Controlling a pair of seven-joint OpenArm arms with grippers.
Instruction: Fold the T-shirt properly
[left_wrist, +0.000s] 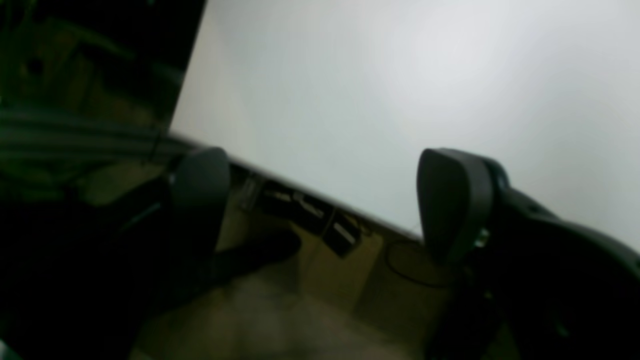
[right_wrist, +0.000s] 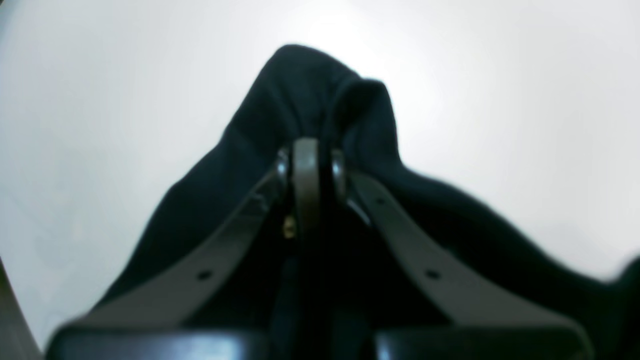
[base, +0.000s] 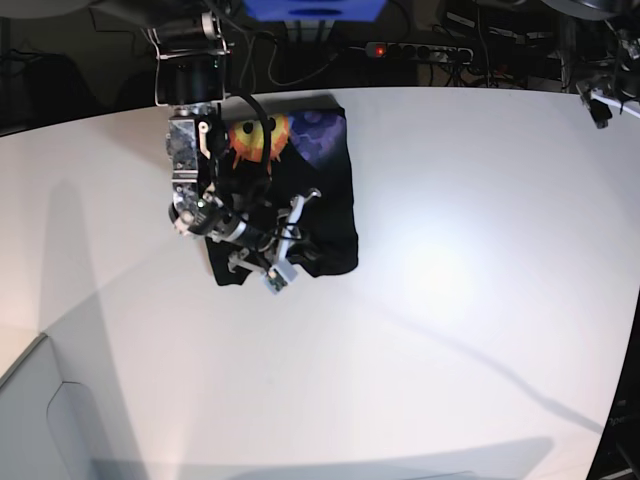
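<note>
On your base view, the right gripper (base: 285, 240) sits at about 10 o'clock from the table's centre, over the near half of the shirt (base: 330, 215). Your right wrist view shows its fingers (right_wrist: 306, 165) pressed together with nothing between them, above the black cloth (right_wrist: 310, 90); a corner of the cloth lies beyond the fingers on the white table (right_wrist: 500, 100).

The shirt lies in a compact dark bundle on the table (base: 450, 300). At its far end, toward 12 o'clock, an orange sun print (base: 258, 138) and a purple patch (base: 320, 130) face up. The right arm (base: 195, 130) reaches in from the far edge, crossing the print's 9 o'clock side.

The left gripper (left_wrist: 320, 200) appears in your left wrist view, blurred. Its two fingers (left_wrist: 452, 200) stand wide apart with nothing between them. It hangs past the table edge (left_wrist: 320, 192), with floor clutter below. In the base view the left gripper (base: 600, 100) shows, at 2 o'clock, well apart from the shirt.
</note>
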